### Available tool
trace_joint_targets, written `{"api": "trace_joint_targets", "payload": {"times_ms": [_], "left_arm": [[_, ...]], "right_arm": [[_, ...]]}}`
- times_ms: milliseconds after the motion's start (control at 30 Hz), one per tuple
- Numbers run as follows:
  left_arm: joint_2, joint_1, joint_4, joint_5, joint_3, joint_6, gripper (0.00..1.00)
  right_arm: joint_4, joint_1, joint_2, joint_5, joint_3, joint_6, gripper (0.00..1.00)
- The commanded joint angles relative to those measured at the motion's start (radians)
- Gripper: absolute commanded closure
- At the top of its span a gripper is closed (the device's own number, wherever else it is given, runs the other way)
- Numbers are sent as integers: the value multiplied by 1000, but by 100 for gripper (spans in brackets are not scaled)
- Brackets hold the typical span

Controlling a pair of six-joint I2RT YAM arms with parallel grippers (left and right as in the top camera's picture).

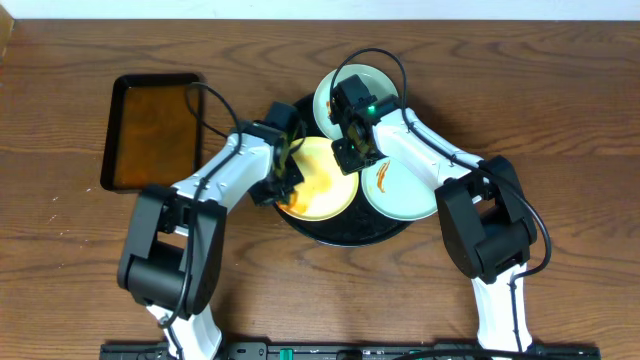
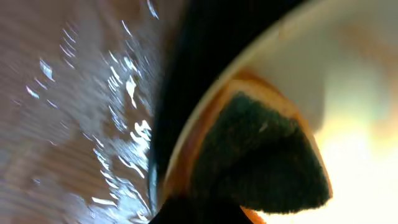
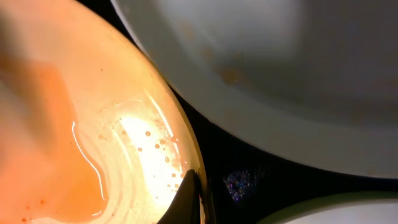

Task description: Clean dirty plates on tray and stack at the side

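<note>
A pale yellow plate [image 1: 322,180] smeared with orange sauce lies on the round black tray [image 1: 345,232]. My left gripper [image 1: 285,188] is shut on a dark green sponge [image 2: 261,155], which presses on the yellow plate's left rim [image 2: 205,118]. My right gripper [image 1: 350,155] is shut on the plate's right rim, one dark finger [image 3: 189,199] lying inside the edge next to the orange pool [image 3: 56,143]. One mint plate [image 1: 345,92] sits at the tray's far side and shows faint spots [image 3: 280,74]. Another mint plate [image 1: 400,188], with an orange streak, lies at the right.
A rectangular black pan [image 1: 152,130] of brownish liquid stands on the wooden table [image 1: 560,100] left of the tray. Both arms reach in from the near edge and meet over the tray. Wet glints show on the wood [image 2: 93,112] beside the tray's rim.
</note>
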Motion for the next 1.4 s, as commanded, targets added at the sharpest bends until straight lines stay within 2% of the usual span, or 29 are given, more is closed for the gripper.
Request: {"api": "trace_joint_targets", "payload": {"times_ms": [0, 133, 400, 567, 700, 1033, 1367], "left_arm": [[-37, 47, -2, -155, 18, 16, 93], [-39, 52, 31, -120, 18, 16, 92], [-36, 3, 158, 131, 15, 24, 93], [-19, -45, 174, 104, 13, 22, 93], [-12, -37, 179, 88, -1, -21, 93], [56, -10, 200, 88, -17, -22, 93], [56, 74, 165, 45, -15, 47, 93]], "right_arm": [[-13, 2, 8, 25, -6, 3, 99], [-9, 2, 8, 25, -6, 3, 99], [-9, 2, 8, 24, -6, 3, 99], [-10, 2, 8, 24, -6, 3, 99], [-13, 1, 7, 24, -6, 3, 99], [-13, 2, 7, 24, -6, 3, 99], [-19, 2, 7, 25, -6, 3, 99]]}}
